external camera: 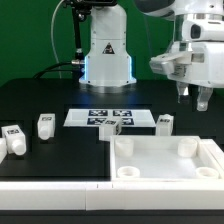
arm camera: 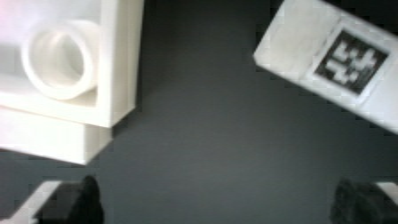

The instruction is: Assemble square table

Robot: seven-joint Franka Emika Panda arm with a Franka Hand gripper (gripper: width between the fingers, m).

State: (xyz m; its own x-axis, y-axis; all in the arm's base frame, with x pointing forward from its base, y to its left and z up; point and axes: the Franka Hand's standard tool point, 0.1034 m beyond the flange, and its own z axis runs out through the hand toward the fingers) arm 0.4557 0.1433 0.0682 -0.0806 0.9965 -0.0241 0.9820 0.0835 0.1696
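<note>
While I hang high over the far side of the black table [external camera: 40,100], my gripper [external camera: 193,100] carries nothing: in the wrist view my fingertips [arm camera: 71,200] stand wide apart with only dark tabletop between them. The square top [external camera: 165,160] lies hollow side up at the exterior view's right, and its round corner holes look empty, so I judge that no leg has been fitted yet. The legs lie loose. The leftmost leg [external camera: 12,140] and the second leg [external camera: 45,125] sit well away at the exterior view's left, the third leg [external camera: 113,127] rests at the front edge of the marker board [external camera: 95,117], and the fourth leg [external camera: 165,122] stands just beyond the top's far rim. Below me I see one corner of the top with its hole [arm camera: 63,60], and a tagged leg [arm camera: 338,60] near it but apart. Nearly everything is left to do: pick up each leg, seat it in a hole, fasten it.
</note>
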